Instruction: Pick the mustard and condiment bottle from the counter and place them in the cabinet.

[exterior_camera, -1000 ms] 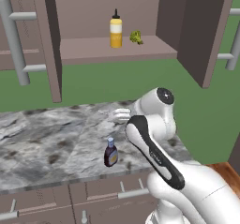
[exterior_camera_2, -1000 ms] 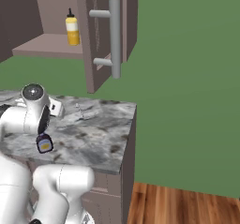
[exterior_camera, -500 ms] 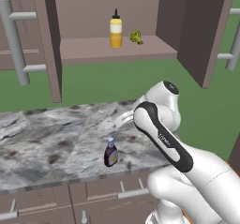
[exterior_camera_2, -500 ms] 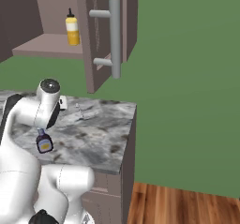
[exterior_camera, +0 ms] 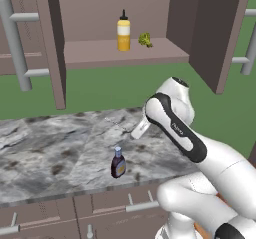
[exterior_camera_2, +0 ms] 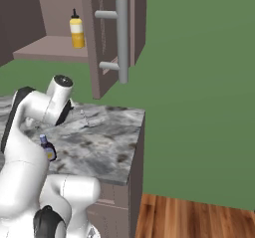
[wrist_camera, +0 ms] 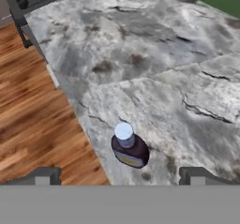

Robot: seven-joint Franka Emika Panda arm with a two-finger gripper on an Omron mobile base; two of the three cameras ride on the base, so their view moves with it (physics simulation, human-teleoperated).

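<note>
The brown bottle [wrist_camera: 129, 149] stands upright near the surface [wrist_camera: 164, 68] edge, in front of and below the hand [wrist_camera: 119, 176], not yet between its wide-spread, empty fingers.

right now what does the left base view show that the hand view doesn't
Left base view alone: the open cabinet with the mustard standing on its shelf beside a small green item, the green wall, the drawers under the counter, and the robot's arm.

Hand view alone: the open gripper with its fingertips spread wide.

Both: the marbled counter and the condiment bottle standing upright near its front edge, untouched.
</note>
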